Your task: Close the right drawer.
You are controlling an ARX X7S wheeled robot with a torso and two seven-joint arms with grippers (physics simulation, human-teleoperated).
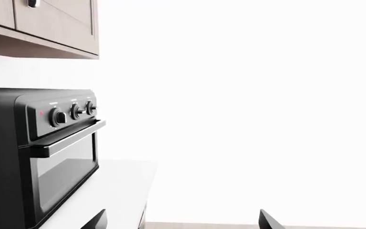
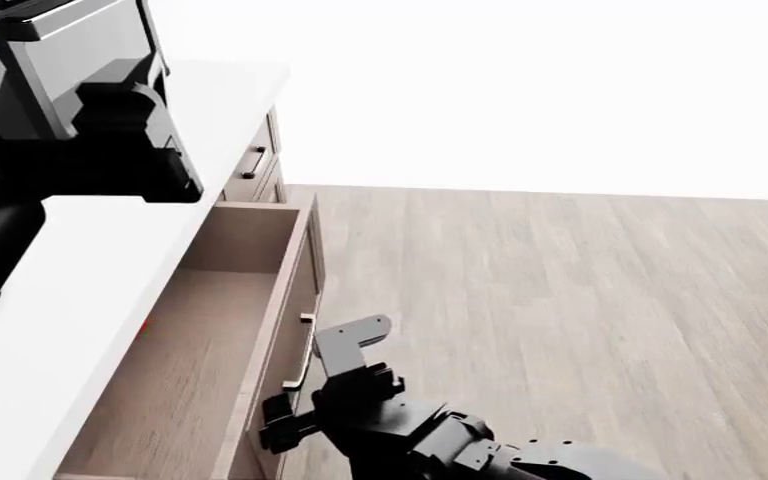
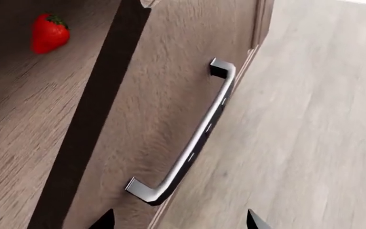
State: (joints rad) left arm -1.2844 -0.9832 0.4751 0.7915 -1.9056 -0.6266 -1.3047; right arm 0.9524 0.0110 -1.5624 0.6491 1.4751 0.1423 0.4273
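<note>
**Right arm lined up on the open drawer front**

The right drawer point(image 2: 211, 350) stands pulled well out from under the white counter point(image 2: 77, 280), at the left of my head view, its wooden floor exposed. In the right wrist view a strawberry point(image 3: 48, 32) lies inside it, far from the front panel.

My right gripper point(image 2: 324, 385) sits just beside the drawer front, close to the bar handle point(image 3: 192, 136). Its jaws are spread apart with nothing between them; the handle shows in the gap ahead of the two fingertips, and I judge it not yet touched.

To do this well, I would not bother gripping. I would press flat against the front panel near the handle's middle and push straight along the drawer's travel, toward the cabinet, so the box does not rack on its runners. Steady, slow, until the front sits flush with the neighbouring fronts.

The right forearm comes in low from the near right, wrist turned toward the panel. The left gripper point(image 1: 183, 222) is raised near the countertop beside the black toaster oven point(image 1: 40, 152), its fingertips wide apart and empty.
</note>
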